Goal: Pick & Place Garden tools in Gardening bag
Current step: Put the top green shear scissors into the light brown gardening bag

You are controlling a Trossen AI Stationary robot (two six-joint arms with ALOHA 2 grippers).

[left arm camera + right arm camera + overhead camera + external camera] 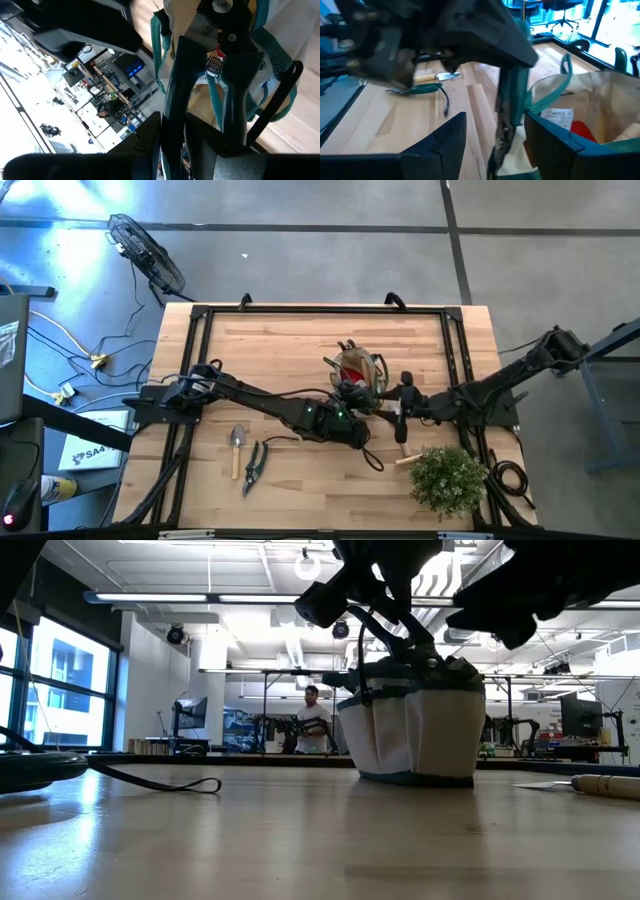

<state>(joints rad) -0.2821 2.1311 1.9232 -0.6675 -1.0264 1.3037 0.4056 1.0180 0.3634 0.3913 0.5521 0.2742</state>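
Note:
The olive-tan gardening bag (pixel 358 368) stands upright on its base at the table's middle; it also shows in the low view (pixel 415 730). A red glove (pixel 582 132) lies inside it. My left gripper (pixel 350 396) is at the bag's near rim, shut on dark green pruning shears (pixel 200 95). My right gripper (pixel 400 408) is open just right of the bag, its fingers on either side of the hanging shears (pixel 507 115) and a green strap. Whether its finger (pixel 555 142) touches the bag's rim, I cannot tell. A trowel (pixel 237 448) and a second pair of shears (pixel 253 467) lie flat at the near left. My left gripper pinches one of the shears' two handles (pixel 176 115) between its fingers, well behind the spring (pixel 215 62). The fingers lie along the handles and point mostly sideways. The shears hang pivot end down, lifted clear of the table, beside the bag's rim.
A bushy green plant (pixel 447 478) stands at the near right, with a wooden handle (pixel 405 460) lying beside it, also in the low view (pixel 605 783). A black cord (pixel 150 780) lies on the table. A person stands far back in the room.

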